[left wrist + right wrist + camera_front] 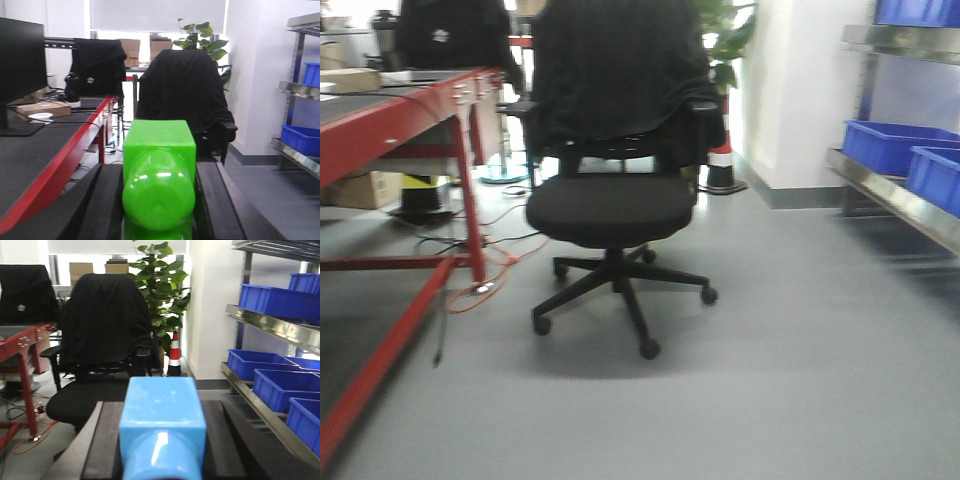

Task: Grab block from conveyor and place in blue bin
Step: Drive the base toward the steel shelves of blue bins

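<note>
The left pincer (159,166) is closed tight on a green block (159,190). The block sits right between its two dark fingers (107,200) and touches both. The right pincer (161,402) is closed the same way on a blue block (162,425), squeezed between its fingers. Ahead of both pincers stands a black chair (105,325) with a black cloth hung over its back. To the left of the left pincer is a red table (60,165) with a dark top. To the right of the right pincer, blue bins (270,300) sit on metal shelves (272,327). Past the chair, ahead of the right pincer, are a green plant (160,285) and a striped cone (175,352).
</note>
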Controlling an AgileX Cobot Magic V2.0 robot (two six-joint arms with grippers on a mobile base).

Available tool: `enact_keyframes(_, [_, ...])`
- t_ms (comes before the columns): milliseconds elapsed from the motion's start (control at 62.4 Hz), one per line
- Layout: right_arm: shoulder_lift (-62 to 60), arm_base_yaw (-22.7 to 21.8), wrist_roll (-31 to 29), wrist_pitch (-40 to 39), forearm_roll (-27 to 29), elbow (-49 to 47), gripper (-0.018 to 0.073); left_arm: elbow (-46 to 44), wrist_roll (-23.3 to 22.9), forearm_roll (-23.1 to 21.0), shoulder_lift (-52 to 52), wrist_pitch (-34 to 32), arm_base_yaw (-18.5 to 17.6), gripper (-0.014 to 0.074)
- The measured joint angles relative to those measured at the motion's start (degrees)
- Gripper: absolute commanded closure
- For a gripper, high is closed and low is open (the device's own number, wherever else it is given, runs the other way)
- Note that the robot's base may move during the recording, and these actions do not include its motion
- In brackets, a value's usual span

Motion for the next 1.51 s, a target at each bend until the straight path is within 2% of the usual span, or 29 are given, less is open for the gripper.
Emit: enact_keyframes(1507, [0.0,0.0,0.0,0.0,0.0,0.0,0.0713,0.0,0.0,0.0,0.0,0.0,0.0,0.0708])
